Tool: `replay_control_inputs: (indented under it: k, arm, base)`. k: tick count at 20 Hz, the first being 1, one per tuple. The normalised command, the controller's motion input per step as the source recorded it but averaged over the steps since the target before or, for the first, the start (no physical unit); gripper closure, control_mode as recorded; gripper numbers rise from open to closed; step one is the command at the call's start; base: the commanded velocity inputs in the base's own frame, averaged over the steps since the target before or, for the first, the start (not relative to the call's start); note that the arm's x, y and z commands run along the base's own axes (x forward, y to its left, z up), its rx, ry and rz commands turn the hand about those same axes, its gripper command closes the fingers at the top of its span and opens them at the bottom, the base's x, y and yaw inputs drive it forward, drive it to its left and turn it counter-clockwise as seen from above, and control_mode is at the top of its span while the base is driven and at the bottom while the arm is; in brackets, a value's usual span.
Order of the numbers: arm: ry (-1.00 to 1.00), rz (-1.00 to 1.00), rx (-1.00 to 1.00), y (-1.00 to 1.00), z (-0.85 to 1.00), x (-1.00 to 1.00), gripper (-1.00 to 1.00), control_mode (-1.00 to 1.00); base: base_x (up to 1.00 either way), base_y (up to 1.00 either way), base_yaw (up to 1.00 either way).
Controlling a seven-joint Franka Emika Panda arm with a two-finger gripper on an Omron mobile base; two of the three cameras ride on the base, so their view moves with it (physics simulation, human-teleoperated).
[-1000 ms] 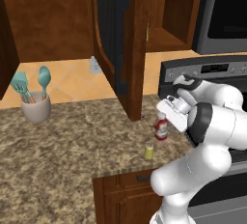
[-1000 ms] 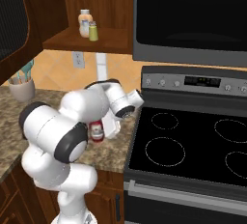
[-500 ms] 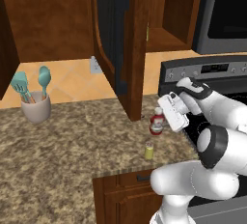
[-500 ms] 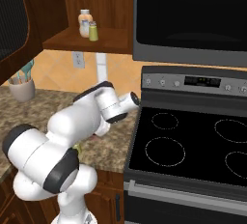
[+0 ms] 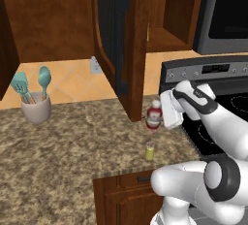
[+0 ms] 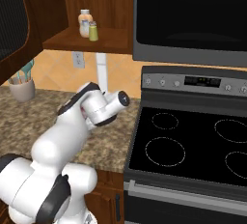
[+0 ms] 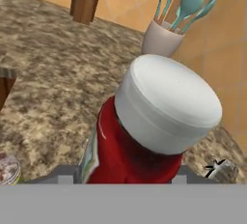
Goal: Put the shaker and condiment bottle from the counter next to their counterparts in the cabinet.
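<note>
One arm bent low, end effector (image 5: 160, 117) level, pinching condiment bottle (image 5: 154, 115) above counter (image 5: 72, 151); shaker (image 5: 150, 151) below.

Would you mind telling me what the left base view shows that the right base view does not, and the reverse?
Left base view alone: the condiment bottle shut in the gripper, the shaker standing on the counter, and the cabinet door's dark handle. Right base view alone: small bottles on the cabinet shelf, plus all the stove burners. Both share the utensil cup, the granite counter, the stove's control panel and the white arm.
</note>
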Motion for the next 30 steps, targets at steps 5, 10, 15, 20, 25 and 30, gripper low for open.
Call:
replay_control_inputs:
  k: [5,10,15,20,25,30]
  arm:
    - [0.0,-0.17,0.13,0.07,0.19,-0.02,1.0,-1.0]
    - [0.01,-0.11,0.14,0.04,0.21,0.0,1.0,-1.0]
    - [0.0,-0.14,0.01,0.17,0.44,-0.05,1.0,-1.0]
    - [0.0,-0.11,-0.01,0.1,0.45,-0.12,1.0,-1.0]
    - [0.0,-0.1,-0.05,0.06,0.35,-0.14,1.0,-1.0]
    - [0.01,-0.1,-0.13,0.0,0.27,-0.02,1.0,-1.0]
  base:
    - [0.0,0.0,0.0]
    - [0.0,0.0,0.0]
    - [0.0,0.0,0.0]
    - [0.0,0.0,0.0]
    - [0.0,0.0,0.0]
    - [0.0,0.0,0.0]
